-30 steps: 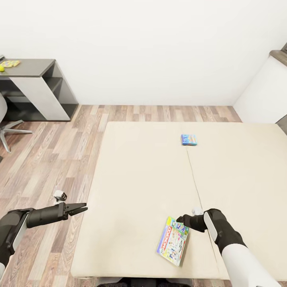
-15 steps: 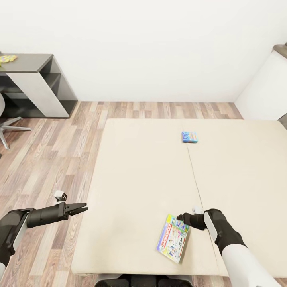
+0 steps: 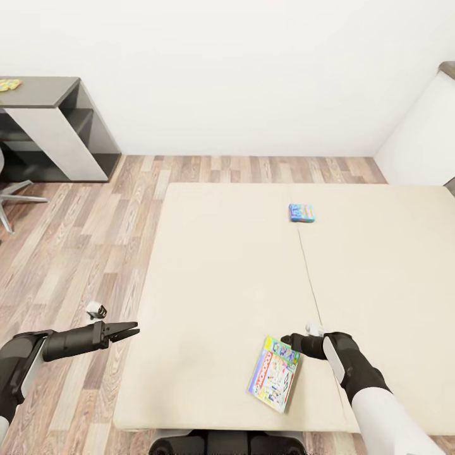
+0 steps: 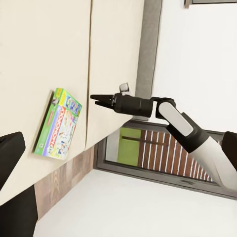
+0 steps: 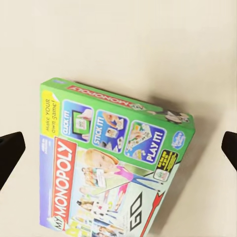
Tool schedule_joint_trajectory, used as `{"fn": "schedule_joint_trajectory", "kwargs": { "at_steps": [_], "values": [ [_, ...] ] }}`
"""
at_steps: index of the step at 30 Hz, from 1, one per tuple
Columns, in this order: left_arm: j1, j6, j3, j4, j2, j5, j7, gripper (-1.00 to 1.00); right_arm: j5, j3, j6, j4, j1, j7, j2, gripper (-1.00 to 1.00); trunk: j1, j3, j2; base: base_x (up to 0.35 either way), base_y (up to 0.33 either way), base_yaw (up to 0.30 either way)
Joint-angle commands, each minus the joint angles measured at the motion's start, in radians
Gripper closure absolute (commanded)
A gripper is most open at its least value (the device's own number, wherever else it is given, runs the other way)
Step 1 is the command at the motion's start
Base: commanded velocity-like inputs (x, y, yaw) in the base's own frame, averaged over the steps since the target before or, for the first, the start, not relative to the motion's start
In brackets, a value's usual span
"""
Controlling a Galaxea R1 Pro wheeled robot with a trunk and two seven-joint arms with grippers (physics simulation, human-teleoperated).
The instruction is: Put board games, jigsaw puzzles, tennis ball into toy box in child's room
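Near the foot of the bed (image 3: 221,278), the right gripper (image 3: 289,342) hangs just above the upper edge of the Monopoly board game (image 3: 274,373). In the right wrist view its two dark fingertips (image 5: 11,150) stand wide apart at opposite borders of the picture, with the green box (image 5: 111,168) lying flat on the beige cover between and below them; nothing is held, and contact with the box cannot be confirmed. From the left wrist view the same gripper (image 4: 98,100) appears as a tapered tip poised beside the box (image 4: 58,123), its opening foreshortened and hard to read.

The left gripper (image 3: 129,329) extends over the wood floor (image 3: 69,253) beside the bed, empty; its jaws look nearly together in the head view, though the left wrist view shows them wide open.

A second board game (image 3: 301,212), small and blue, rests farther up the bed, well apart from both arms; its printing is too small to make out. At the far left a dark desk (image 3: 47,95) is cut off by the frame edge, with a colourful flat item (image 3: 9,84) only partly visible on its top. A chair base (image 3: 12,202) is likewise cropped.
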Motion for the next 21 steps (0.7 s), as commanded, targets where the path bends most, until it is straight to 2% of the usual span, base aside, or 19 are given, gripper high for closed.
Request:
{"fn": "schedule_joint_trajectory", "kwargs": {
  "at_steps": [1,21],
  "values": [
    [0.000,0.011,0.000,0.000,0.000,-0.001,-0.004,-1.00,-0.008,-0.002,0.004,-0.001,0.000,-0.001,0.000,-1.00,0.000,-0.003,-0.001,0.000,0.000,0.000],
    [0.000,0.012,0.001,0.000,0.001,0.000,-0.004,-1.00,-0.008,0.002,-0.003,-0.002,0.000,-0.001,0.003,-1.00,0.000,-0.036,-0.001,0.000,0.000,0.000]
  ]
}}
